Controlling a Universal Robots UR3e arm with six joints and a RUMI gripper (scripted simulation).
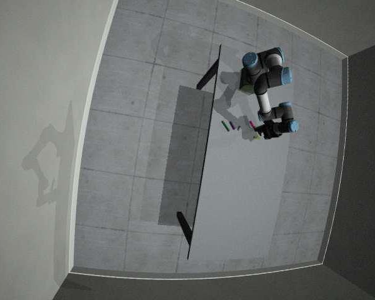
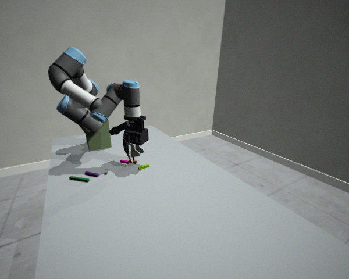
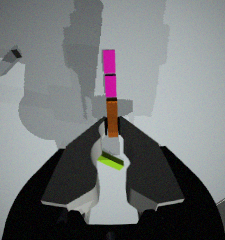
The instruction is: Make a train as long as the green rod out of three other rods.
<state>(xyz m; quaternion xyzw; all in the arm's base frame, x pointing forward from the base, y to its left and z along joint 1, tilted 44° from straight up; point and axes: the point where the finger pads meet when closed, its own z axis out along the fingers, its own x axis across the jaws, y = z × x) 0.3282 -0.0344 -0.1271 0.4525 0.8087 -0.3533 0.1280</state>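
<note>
My gripper (image 3: pixel 112 118) is shut on the orange rod (image 3: pixel 112 119), low over the table. In the wrist view two magenta rods (image 3: pixel 110 73) lie end to end just beyond it, in line with the orange rod, with a small dark gap between them and it. The lime rod (image 3: pixel 111 161) lies on the table below the fingers, apart from that line. In the exterior view the gripper (image 2: pixel 131 158) stands over the orange rod (image 2: pixel 134 162) next to the magenta rods (image 2: pixel 124 161). The green rod (image 2: pixel 79 178), purple rod (image 2: pixel 91 174) and small grey rod (image 2: pixel 105 172) lie further left.
The arm's green base block (image 2: pixel 99 139) stands at the table's far end. The lime rod (image 2: pixel 143 166) lies just right of the gripper. The table's left edge (image 1: pixel 204 161) runs close to the green rod (image 1: pixel 225 125).
</note>
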